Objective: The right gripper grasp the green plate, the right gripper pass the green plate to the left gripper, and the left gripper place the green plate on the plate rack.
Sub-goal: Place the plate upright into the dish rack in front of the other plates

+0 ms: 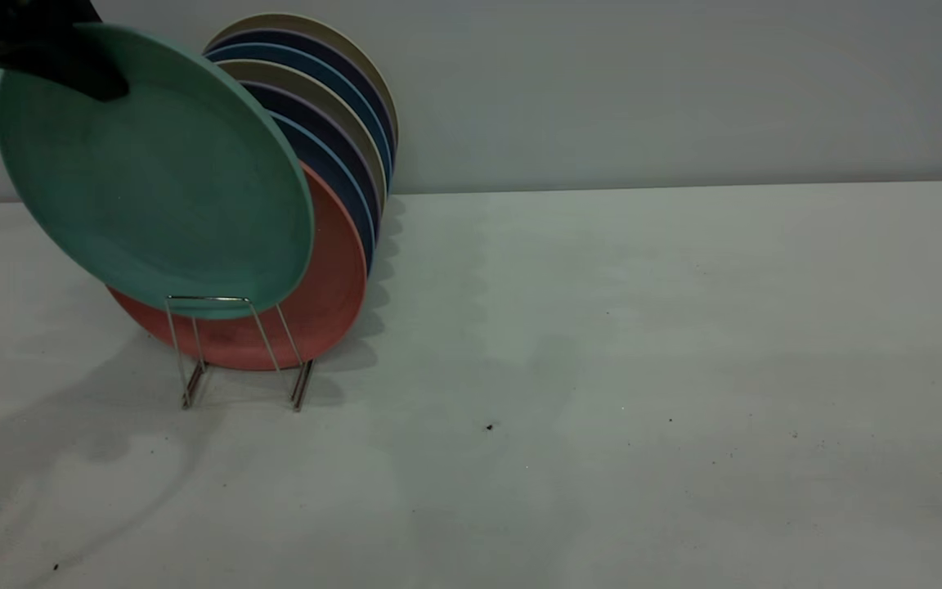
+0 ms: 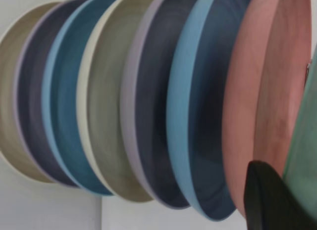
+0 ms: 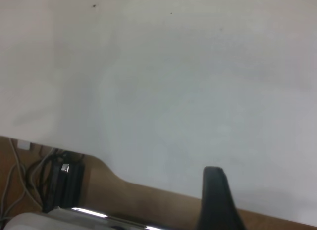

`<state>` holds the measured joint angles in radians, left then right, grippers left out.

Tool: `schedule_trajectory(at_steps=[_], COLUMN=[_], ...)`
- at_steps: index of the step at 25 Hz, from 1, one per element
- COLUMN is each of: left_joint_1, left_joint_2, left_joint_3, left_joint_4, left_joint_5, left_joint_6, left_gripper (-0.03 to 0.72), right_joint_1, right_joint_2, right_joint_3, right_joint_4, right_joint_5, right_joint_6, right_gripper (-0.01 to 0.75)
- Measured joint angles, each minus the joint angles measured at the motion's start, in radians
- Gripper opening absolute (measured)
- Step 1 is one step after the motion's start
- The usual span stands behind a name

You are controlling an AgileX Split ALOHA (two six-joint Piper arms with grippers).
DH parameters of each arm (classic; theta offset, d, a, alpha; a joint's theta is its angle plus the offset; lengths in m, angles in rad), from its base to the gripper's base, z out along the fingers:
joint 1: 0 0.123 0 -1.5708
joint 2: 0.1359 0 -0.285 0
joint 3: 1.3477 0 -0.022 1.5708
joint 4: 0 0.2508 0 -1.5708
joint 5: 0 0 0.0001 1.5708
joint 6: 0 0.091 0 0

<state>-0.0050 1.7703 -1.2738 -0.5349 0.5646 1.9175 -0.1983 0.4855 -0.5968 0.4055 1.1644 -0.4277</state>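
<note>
Left tool (image 1: 70, 69) grips the green plate (image 1: 152, 176) by its upper rim — tilted above the rack's (image 1: 234, 352) front slot, ready for lowering; right tool (image 3: 218, 200) parked, grip indeterminate.

The green plate (image 1: 152, 172) hides most of the salmon plate (image 1: 332, 303) and the plate rack's (image 1: 234, 352) rear loops.

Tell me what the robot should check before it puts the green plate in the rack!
1. Left gripper holding the green plate by its upper rim: ok.
2. Plate tilted like the racked plates: ok.
3. Plate's bottom edge down in the plate rack: not ok, it hangs at the front loop's top.
4. Front slot free, ahead of the pink plate: ok.
5. Right gripper out of the way, over the table edge: ok.
</note>
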Motion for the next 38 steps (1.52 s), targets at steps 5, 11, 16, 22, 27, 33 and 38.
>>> schedule_trajectory(at_steps=[5, 11, 16, 22, 27, 33, 38], left_joint_1=[0.000, 0.000, 0.000, 0.000, 0.000, 0.000, 0.000], left_joint_2=[0.013, 0.040, 0.061, 0.073, 0.073, 0.073, 0.047], left_joint_3=[0.000, 0.000, 0.000, 0.000, 0.000, 0.000, 0.000], left_joint_4=[-0.002, -0.003, -0.003, -0.002, 0.001, 0.001, 0.027], left_joint_5=[-0.001, 0.000, 0.004, 0.045, 0.059, 0.061, 0.073], left_joint_6=[-0.005, -0.026, -0.028, -0.051, -0.056, -0.080, -0.164], left_gripper=[0.093, 0.093, 0.095, 0.176, 0.282, 0.307, 0.331], right_joint_1=[0.000, 0.000, 0.000, 0.000, 0.000, 0.000, 0.000], right_joint_2=[0.000, 0.000, 0.000, 0.000, 0.000, 0.000, 0.000], right_joint_3=[0.000, 0.000, 0.000, 0.000, 0.000, 0.000, 0.000], right_joint_4=[-0.007, -0.007, -0.008, -0.008, -0.008, -0.009, -0.014], right_joint_5=[-0.003, -0.009, -0.009, -0.009, -0.009, -0.009, -0.009], right_joint_6=[0.000, 0.000, 0.000, 0.000, 0.000, 0.000, 0.000], right_gripper=[0.523, 0.523, 0.523, 0.523, 0.523, 0.523, 0.523])
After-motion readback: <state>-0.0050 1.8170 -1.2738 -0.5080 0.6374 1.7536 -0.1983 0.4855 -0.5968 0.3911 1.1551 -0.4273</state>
